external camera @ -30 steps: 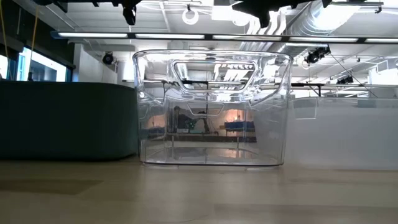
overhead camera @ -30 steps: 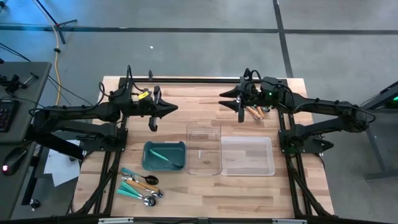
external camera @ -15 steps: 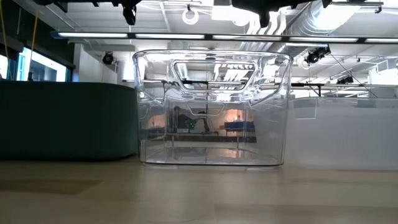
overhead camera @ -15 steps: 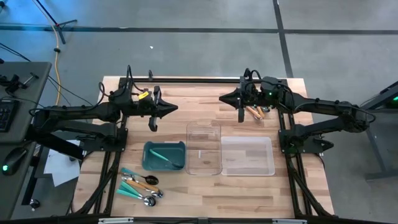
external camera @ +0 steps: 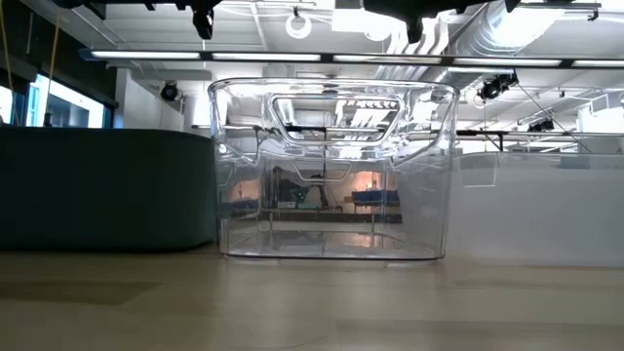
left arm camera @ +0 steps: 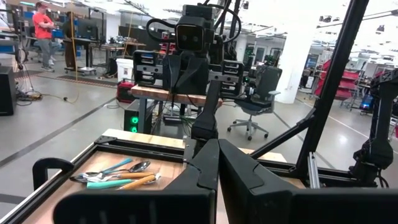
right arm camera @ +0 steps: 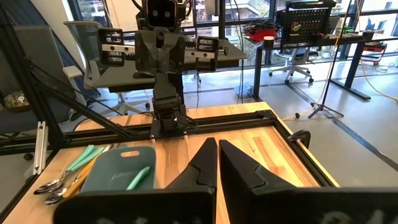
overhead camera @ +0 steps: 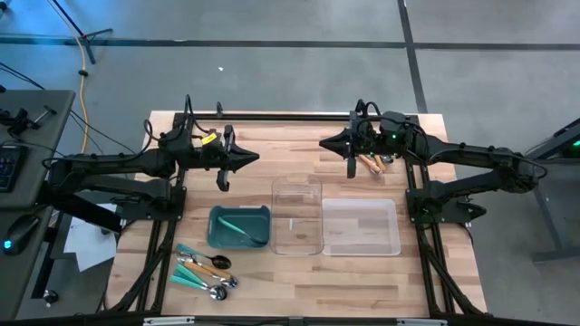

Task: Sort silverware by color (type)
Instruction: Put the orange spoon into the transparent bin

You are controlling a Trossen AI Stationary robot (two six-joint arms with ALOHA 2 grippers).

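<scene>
Silverware with teal and orange handles lies in a pile (overhead camera: 205, 269) at the table's near left, also in the right wrist view (right arm camera: 62, 177). One teal-handled piece (overhead camera: 237, 226) rests in the teal bin (overhead camera: 217, 237). More silverware (overhead camera: 372, 163), orange and teal handled, lies on the table under my right arm (left arm camera: 118, 175). My left gripper (overhead camera: 256, 157) hangs shut and empty high over the far left. My right gripper (overhead camera: 322, 144) hangs shut and empty high over the far middle. Each points level toward the other (left arm camera: 217, 142) (right arm camera: 217, 142).
Two clear trays stand side by side at the table's middle: a tall narrow one (overhead camera: 297, 215) and a wide flat one (overhead camera: 361, 226). The tall one stands in the middle of the low view (external camera: 331, 171). A black frame (overhead camera: 272, 116) edges the table. Bare wood lies between the grippers.
My right gripper has shut its fingers on nothing, staying in place. Nothing else has moved.
</scene>
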